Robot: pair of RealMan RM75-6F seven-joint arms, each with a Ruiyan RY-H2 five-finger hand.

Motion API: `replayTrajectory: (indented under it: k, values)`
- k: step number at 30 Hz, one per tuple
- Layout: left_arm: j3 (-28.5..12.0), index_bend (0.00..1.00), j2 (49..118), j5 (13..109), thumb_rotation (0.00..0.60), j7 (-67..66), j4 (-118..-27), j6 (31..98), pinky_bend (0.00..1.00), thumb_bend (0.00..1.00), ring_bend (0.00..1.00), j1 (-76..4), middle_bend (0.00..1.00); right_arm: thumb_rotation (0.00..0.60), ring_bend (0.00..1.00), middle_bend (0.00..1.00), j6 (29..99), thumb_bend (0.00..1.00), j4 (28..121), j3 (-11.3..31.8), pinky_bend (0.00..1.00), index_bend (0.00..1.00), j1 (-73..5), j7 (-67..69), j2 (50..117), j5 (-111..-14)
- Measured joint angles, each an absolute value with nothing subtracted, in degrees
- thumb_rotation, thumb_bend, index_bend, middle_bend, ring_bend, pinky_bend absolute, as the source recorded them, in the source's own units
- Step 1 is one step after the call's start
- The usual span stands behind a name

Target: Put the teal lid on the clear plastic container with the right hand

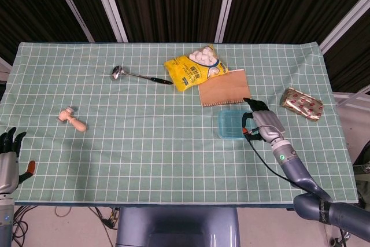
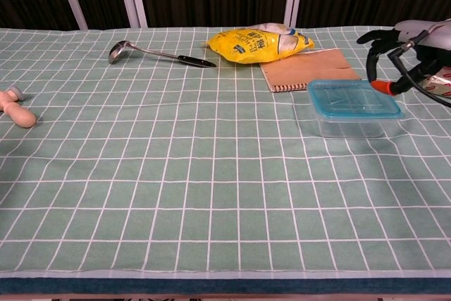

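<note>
The teal lid [image 1: 234, 123] [image 2: 354, 98] lies flat on top of the clear plastic container [image 2: 350, 122], right of the table's middle. My right hand [image 1: 259, 122] [image 2: 403, 41] hovers over the container's right edge, slightly above the lid, fingers curled and holding nothing. My left hand [image 1: 8, 153] hangs by the near left corner of the table, off the cloth, fingers apart and empty; the chest view does not show it.
A brown notebook [image 1: 223, 88] and a yellow snack bag [image 1: 193, 67] lie just behind the container. A gold foil packet [image 1: 302, 103] sits to its right. A ladle [image 1: 139, 76] lies at the back, a small toy hammer [image 1: 71, 119] at the left.
</note>
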State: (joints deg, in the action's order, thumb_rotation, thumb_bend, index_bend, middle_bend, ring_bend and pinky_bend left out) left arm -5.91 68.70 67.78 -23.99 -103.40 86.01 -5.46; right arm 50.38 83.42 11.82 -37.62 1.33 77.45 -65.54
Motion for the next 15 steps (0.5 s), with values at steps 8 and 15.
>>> replayTrajectory:
  k: [8,15]
  values:
    - [-5.99,0.14,68.5,67.51,0.6,-23.66,-103.46,85.73,0.0,0.36,0.0,-5.48,0.0,0.6,0.0,0.07,49.12,0.47,82.22,12.37,0.0,0.64,-39.83,-1.04,80.85,-63.94]
    - [-6.03,0.14,68.43,67.22,0.6,-23.64,-103.47,85.46,0.0,0.36,0.0,-5.57,0.0,0.6,0.0,0.06,48.43,0.47,82.01,12.22,0.0,0.64,-40.65,-2.08,82.15,-63.41]
